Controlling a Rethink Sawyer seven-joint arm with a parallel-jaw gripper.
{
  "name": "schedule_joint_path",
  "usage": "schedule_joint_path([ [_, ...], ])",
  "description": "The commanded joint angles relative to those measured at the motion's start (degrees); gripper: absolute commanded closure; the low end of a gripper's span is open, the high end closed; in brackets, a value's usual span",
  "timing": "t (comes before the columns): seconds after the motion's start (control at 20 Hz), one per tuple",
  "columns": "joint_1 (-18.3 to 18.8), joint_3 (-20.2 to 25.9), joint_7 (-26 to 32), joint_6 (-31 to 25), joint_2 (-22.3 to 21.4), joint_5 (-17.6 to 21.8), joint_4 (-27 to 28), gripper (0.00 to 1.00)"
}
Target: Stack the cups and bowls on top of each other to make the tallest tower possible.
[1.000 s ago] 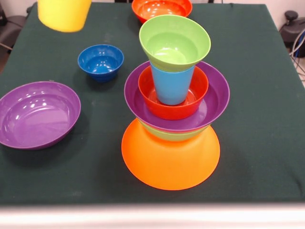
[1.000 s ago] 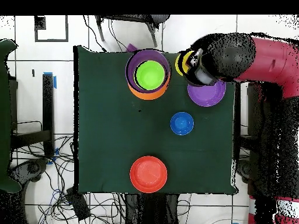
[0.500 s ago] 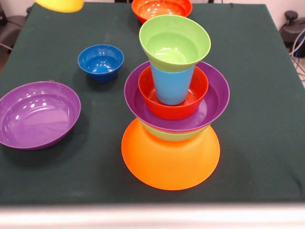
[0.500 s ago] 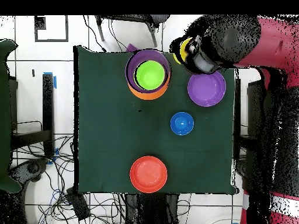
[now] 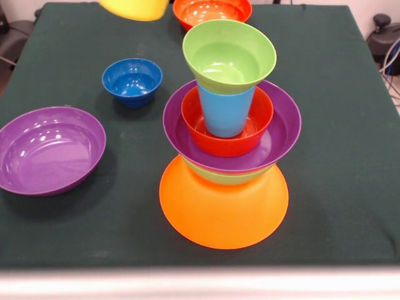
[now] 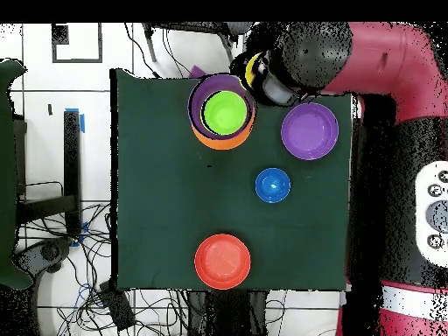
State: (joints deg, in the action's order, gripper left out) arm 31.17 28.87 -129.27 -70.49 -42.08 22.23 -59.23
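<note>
Tower (image 5: 225, 144) six pieces high near the table's front edge, topped by a green bowl (image 5: 229, 55).
I see the yellow cup (image 5: 134, 8) raised nearby; gripper state I cannot tell. Purple bowl (image 5: 49, 150), blue bowl (image 5: 132, 80), red-orange bowl (image 5: 212, 11) remain.

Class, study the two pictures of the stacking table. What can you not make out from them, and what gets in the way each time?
1. The gripper's state: the front view cuts it off at the top edge, and overhead the arm covers it.
2. Most of the yellow cup: only its bottom shows in front; overhead, a sliver.
3. The tower's lower layers: overhead, the purple bowl and green bowl hide them.
</note>
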Motion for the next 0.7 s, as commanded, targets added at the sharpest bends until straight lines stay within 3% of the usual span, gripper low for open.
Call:
schedule_joint_path([
  [0.05,-3.15,-2.63,-3.95,2.69,2.52,-0.07,-5.12,1.0],
  [0.7,-5.83,-5.95,-6.91,6.84,2.29,-1.4,-7.43,1.0],
])
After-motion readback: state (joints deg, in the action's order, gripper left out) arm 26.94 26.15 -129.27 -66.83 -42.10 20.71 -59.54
